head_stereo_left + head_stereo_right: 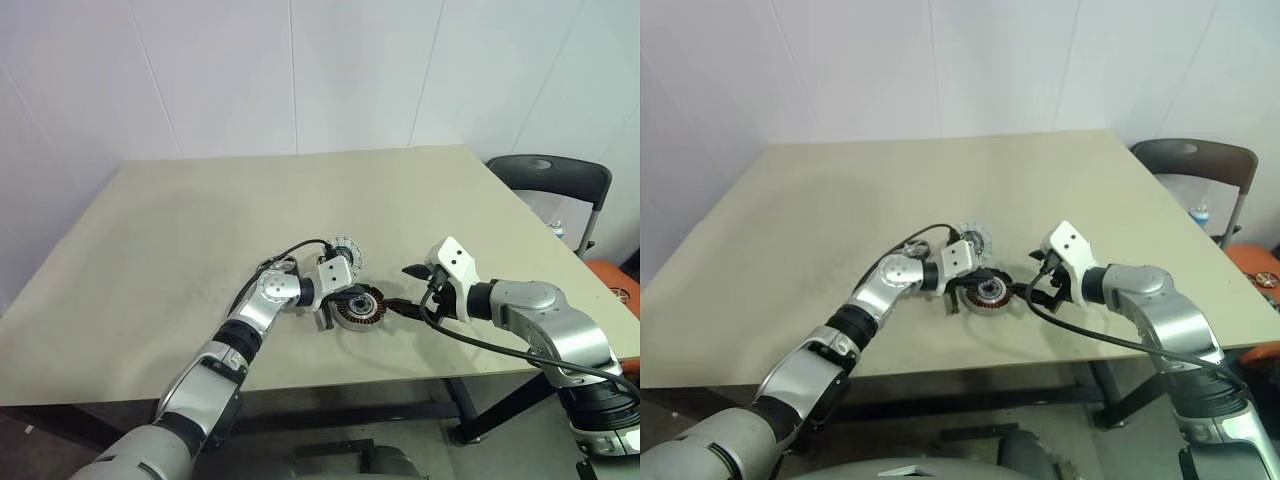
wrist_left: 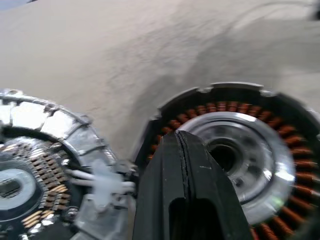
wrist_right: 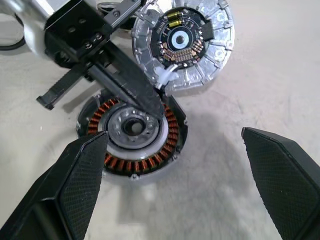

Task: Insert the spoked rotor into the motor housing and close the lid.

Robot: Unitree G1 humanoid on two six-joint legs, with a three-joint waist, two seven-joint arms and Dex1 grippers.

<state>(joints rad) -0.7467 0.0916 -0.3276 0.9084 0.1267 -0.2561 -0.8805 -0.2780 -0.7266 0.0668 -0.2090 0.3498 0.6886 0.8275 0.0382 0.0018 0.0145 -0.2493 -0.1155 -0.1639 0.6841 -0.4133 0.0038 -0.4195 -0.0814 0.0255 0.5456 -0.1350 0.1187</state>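
One motor housing [image 3: 132, 132] (copper coils showing), one lid [image 3: 183, 42], one table [image 1: 200, 230], one chair [image 1: 550, 180]

Left tool [image 3: 150, 102] covers motor housing [image 3: 132, 132] rim.

Room, as seen from my head:

- Bench [image 1: 200, 230]: broad top, pale beige, matte, faintly scuffed. Dark metal leg [image 1: 500, 405] slants to the floor beneath its near right corner.
- Wall [image 1: 300, 70]: behind the bench, white panels divided by thin vertical seams, one seam slanted at my left. Plain, evenly lit, no hard shadows.
- Chair [image 1: 555, 180]: black, beyond the bench's far right corner, rounded backrest with an oval cut-out, dark tubular frame.
- Bottle [image 1: 1200, 214]: small, clear with a blue cap, by the chair.
- Orange item [image 1: 618, 285]: at the right edge, partly cut off, kind not discernible.
- Floor [image 1: 40, 435]: grey, showing under the bench's near edge.
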